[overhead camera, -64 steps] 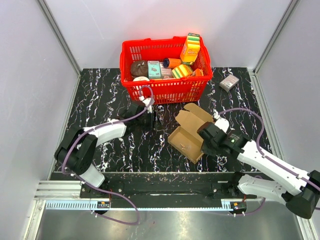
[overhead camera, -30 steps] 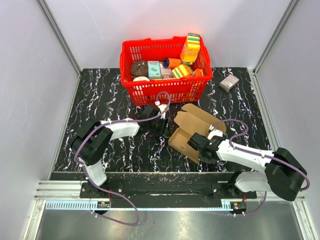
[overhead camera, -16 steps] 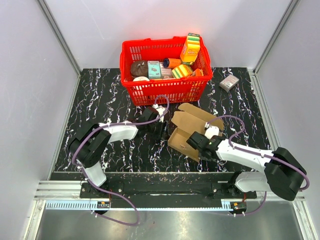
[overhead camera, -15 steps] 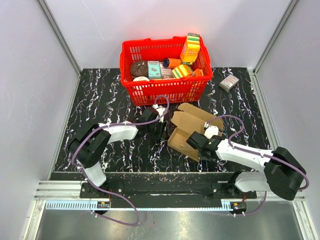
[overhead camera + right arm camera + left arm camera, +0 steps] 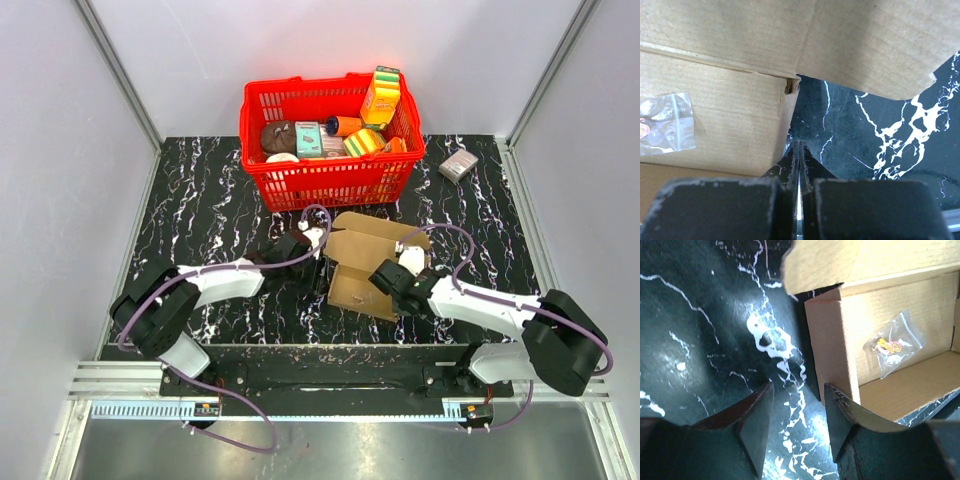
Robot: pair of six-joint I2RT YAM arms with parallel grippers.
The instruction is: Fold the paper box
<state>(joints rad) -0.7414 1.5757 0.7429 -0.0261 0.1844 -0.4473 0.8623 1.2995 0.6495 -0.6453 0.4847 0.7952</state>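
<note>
The left gripper (image 5: 314, 260) is low over the table (image 5: 200, 200), just left of the paper box (image 5: 362, 262); its jaws stand about half apart and hold nothing; in the left wrist view only veined stone shows between its fingers (image 5: 752, 425); the finger nearer the box has its tip at the bottom corner of the box's end wall, and I cannot tell whether it touches.

The paper box sits open near the middle of the table, between the two grippers; its walls stand up and its lid flap (image 5: 372, 228) leans over the far side; a small clear plastic bag (image 5: 892, 347) lies on the inside face.

The right gripper (image 5: 388, 279) is at the box's right end; its jaws are clenched tight with nothing between them; in the right wrist view the joined fingertips (image 5: 798, 149) sit at the foot of the box's end wall, right by its torn corner; whether they touch is unclear.

The table is black marble with white veins; a red basket (image 5: 320, 185) stands at its far edge, just beyond the box, holding colourful packages (image 5: 380, 95); a small grey-pink box (image 5: 459, 165) lies well apart to the right, by the far corner.

Pale grey walls (image 5: 60, 150) with metal posts close in the left, back and right; a metal rail (image 5: 300, 410) runs along the near edge.
</note>
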